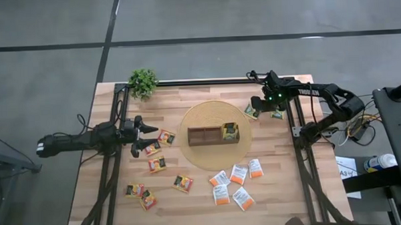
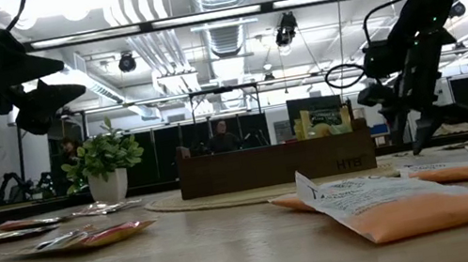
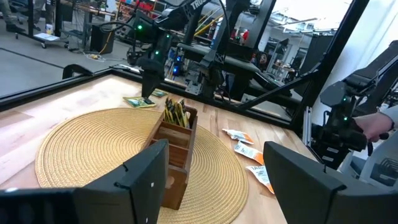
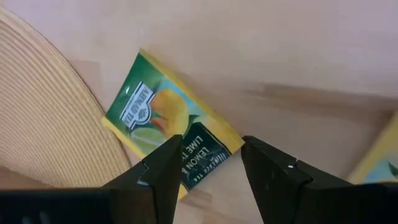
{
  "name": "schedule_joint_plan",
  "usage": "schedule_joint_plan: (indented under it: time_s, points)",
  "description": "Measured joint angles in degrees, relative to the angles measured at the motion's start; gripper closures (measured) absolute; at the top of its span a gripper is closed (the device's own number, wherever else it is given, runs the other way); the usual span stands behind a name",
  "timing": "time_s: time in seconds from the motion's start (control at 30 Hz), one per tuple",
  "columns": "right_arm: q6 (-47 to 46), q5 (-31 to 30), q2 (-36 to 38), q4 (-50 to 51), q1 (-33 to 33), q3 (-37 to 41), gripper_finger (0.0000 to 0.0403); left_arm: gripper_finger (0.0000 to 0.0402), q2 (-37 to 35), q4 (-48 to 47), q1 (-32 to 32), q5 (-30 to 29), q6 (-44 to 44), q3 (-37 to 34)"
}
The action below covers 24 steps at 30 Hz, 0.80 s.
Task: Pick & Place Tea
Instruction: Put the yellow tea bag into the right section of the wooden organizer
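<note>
Tea sachets: yellow-red ones (image 1: 157, 163) lying just beside the left tool (image 1: 146, 137), which is hovering spread and empty | green sachet (image 4: 171, 139) lying at the woven mat's (image 1: 205, 159) edge, right tool (image 4: 210, 163) straddling its corner, jaws apart | wooden table (image 1: 190, 203) sitting in an open workshop.

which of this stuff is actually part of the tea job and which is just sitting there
Part of the job:
- green-yellow sachet under the right end effector
- white-orange sachets
- yellow-red-black sachets
- wooden box, some sachets already in it

Just lying about:
- potted plant
- round woven mat
</note>
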State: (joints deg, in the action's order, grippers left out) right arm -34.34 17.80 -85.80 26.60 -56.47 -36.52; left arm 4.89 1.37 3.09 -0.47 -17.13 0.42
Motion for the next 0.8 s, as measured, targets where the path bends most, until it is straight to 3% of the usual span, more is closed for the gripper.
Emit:
schedule_joint_plan:
  time_s: [0.33,0.47,0.67,0.8]
  points:
    - [-0.43,-0.26,-2.93,-1.96,0.09,-1.79,0.0244,0.0145,0.0,0.0,-0.01,0.0,-0.02,-0.02]
    - [-0.15,-0.84,-3.04,-1.98,0.09,-1.71,0.0285,0.0145,0.0,0.0,-0.01,0.0,-0.01,-0.02]
    - [1.69,-2.08,-3.08,-1.94,0.31,-1.33,0.038,0.0145,0.0,0.0,-0.01,0.0,0.0,-0.02]
    - [2.66,-1.51,-2.55,-1.75,0.31,-1.25,0.0392,0.0145,0.0,0.0,-0.01,0.0,0.0,-0.02]
